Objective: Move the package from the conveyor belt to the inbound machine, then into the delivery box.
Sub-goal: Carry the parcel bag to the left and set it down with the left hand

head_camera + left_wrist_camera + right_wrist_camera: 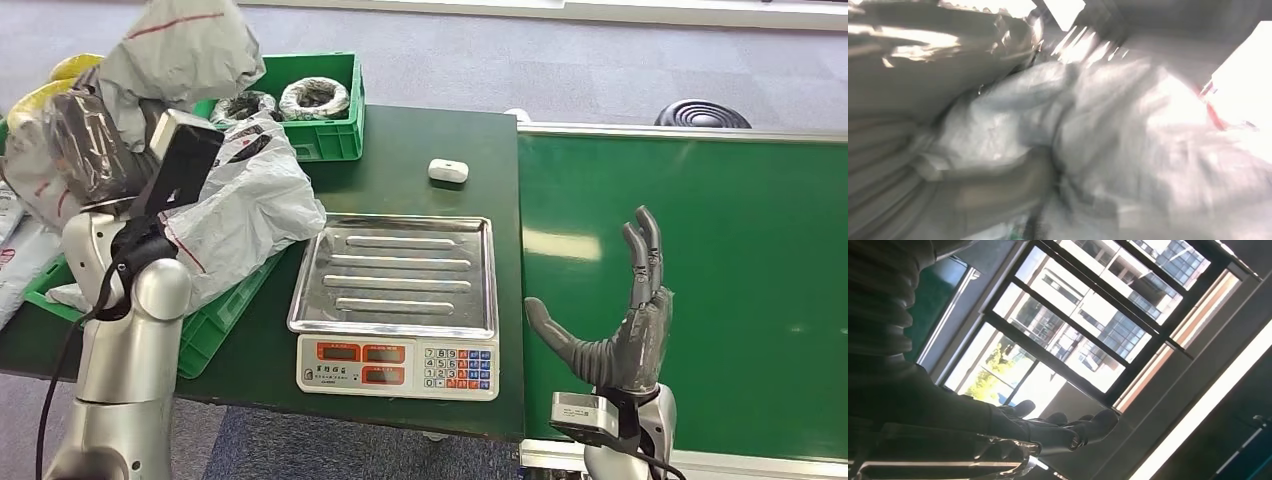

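Note:
A crumpled grey package (180, 50) with a red stripe is held up high at the far left by my left hand (92, 145), above the green delivery box (215, 320). The left wrist view is blurred; the grey package (1128, 135) lies right against my left hand (903, 170). The inbound machine, a scale with a steel tray (395, 270) and a keypad front, stands bare on the dark table. My right hand (625, 320) is raised, fingers spread and holding nothing, over the near edge of the green conveyor belt (720, 280). The right wrist view shows the same open right hand (1048, 432).
A white bagged parcel (250, 205) lies in the delivery box beside the scale. A second green crate (335, 135) at the back holds wrapped parcels. A small white device (448, 170) lies on the table behind the scale. Yellow parcels (60, 80) sit at the far left.

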Motion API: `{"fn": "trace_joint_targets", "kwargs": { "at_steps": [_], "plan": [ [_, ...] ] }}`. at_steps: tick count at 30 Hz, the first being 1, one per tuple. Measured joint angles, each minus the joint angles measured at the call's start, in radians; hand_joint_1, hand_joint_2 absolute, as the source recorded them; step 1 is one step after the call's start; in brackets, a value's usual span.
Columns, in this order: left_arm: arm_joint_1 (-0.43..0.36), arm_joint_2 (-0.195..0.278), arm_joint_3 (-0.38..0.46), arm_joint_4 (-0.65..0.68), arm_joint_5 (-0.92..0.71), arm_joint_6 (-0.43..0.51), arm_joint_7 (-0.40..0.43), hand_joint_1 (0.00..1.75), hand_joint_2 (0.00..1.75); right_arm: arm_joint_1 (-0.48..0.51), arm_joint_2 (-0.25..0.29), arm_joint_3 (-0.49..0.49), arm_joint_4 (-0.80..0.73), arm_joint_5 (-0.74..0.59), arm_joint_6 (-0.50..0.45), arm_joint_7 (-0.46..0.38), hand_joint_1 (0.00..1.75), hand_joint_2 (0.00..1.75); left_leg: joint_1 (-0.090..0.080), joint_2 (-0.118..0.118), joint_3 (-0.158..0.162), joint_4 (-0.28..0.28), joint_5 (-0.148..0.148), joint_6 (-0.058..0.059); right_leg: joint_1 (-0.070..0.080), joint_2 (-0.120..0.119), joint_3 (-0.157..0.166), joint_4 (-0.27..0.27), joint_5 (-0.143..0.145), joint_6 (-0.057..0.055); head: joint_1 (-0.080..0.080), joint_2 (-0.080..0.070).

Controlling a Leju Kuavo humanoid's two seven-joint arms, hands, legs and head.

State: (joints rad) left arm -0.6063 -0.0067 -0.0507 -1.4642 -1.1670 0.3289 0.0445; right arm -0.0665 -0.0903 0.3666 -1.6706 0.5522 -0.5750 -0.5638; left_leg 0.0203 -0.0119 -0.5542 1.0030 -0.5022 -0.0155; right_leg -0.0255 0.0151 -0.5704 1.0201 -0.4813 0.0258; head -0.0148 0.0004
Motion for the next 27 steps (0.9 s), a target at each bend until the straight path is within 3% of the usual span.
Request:
{"fn": "trace_joint_targets", "kwargs": {
  "at_steps": [2, 4, 6, 8, 10, 13, 16, 20, 24, 27],
  "plan": [
    [-0.018, 0.044, 0.037, 0.124, -0.028, -0.115, 0.084, 1.59, 1.75, 0.014, 0.004, -0.015, 0.018, 0.007, 0.020, 0.015, 0.00, 1.75, 0.001, 0.001, 0.000, 0.000, 0.002, -0.001, 0.001, 0.001, -0.002, 0.001, 0.001, -0.002, 0.000, 0.000],
    [-0.043, 0.084, 0.060, 0.256, -0.035, -0.174, 0.104, 1.56, 1.75, 0.023, 0.009, -0.030, 0.037, 0.014, 0.034, 0.026, 0.00, 1.75, 0.001, 0.001, -0.001, 0.000, 0.003, -0.002, 0.001, 0.001, -0.003, 0.002, 0.002, -0.002, 0.000, 0.000],
    [-0.069, 0.112, 0.072, 0.370, -0.039, -0.204, 0.109, 1.37, 1.75, 0.031, 0.015, -0.042, 0.050, 0.017, 0.038, 0.034, 0.00, 1.75, 0.001, 0.001, -0.001, 0.000, 0.003, -0.002, 0.001, 0.001, -0.003, 0.002, 0.002, -0.002, 0.000, 0.000],
    [-0.092, 0.132, 0.078, 0.462, -0.037, -0.232, 0.106, 0.59, 1.75, 0.042, 0.019, -0.054, 0.058, 0.018, 0.039, 0.039, 0.00, 1.75, 0.001, 0.001, -0.002, 0.000, 0.003, -0.002, 0.001, 0.001, -0.003, 0.002, 0.002, -0.002, 0.000, 0.000],
    [-0.114, 0.145, 0.082, 0.533, -0.016, -0.255, 0.086, 0.00, 1.75, 0.057, 0.022, -0.067, 0.062, 0.017, 0.038, 0.045, 0.00, 1.75, 0.001, 0.001, -0.003, 0.000, 0.003, -0.002, 0.001, 0.001, -0.004, 0.002, 0.002, -0.002, 0.000, 0.000],
    [-0.133, 0.152, 0.095, 0.596, 0.064, -0.224, 0.022, 0.00, 1.75, 0.089, 0.025, -0.086, 0.065, 0.014, 0.038, 0.055, 0.00, 1.75, 0.001, 0.000, -0.005, 0.000, 0.003, -0.002, 0.001, 0.000, -0.005, 0.002, 0.002, -0.002, 0.000, 0.000],
    [-0.130, 0.150, 0.120, 0.595, 0.201, -0.102, -0.067, 0.00, 1.75, 0.121, 0.030, -0.103, 0.065, 0.007, 0.038, 0.060, 0.00, 1.75, 0.001, 0.001, -0.005, 0.000, 0.002, -0.002, 0.001, 0.001, -0.006, 0.002, 0.002, -0.002, 0.000, 0.000],
    [-0.087, 0.142, 0.149, 0.490, 0.437, 0.084, -0.201, 0.00, 1.75, 0.157, 0.035, -0.113, 0.065, -0.026, 0.038, 0.060, 0.00, 1.75, 0.001, 0.001, -0.006, 0.000, 0.002, -0.002, 0.001, 0.001, -0.006, 0.002, 0.002, -0.002, 0.000, 0.000],
    [-0.018, 0.141, 0.157, 0.337, 0.617, 0.207, -0.301, 0.00, 1.75, 0.180, 0.035, -0.112, 0.071, -0.121, 0.106, 0.071, 0.00, 0.00, 0.001, 0.001, -0.006, 0.000, 0.002, -0.002, 0.001, 0.001, -0.006, 0.002, 0.002, -0.002, 0.000, 0.000],
    [0.040, 0.144, 0.157, 0.220, 0.666, 0.269, -0.340, 0.00, 1.75, 0.195, 0.033, -0.110, 0.084, -0.202, 0.218, 0.094, 0.00, 1.31, 0.001, 0.001, -0.006, 0.000, 0.002, -0.002, 0.001, 0.001, -0.006, 0.002, 0.002, -0.002, 0.000, 0.000]
  ]
}}
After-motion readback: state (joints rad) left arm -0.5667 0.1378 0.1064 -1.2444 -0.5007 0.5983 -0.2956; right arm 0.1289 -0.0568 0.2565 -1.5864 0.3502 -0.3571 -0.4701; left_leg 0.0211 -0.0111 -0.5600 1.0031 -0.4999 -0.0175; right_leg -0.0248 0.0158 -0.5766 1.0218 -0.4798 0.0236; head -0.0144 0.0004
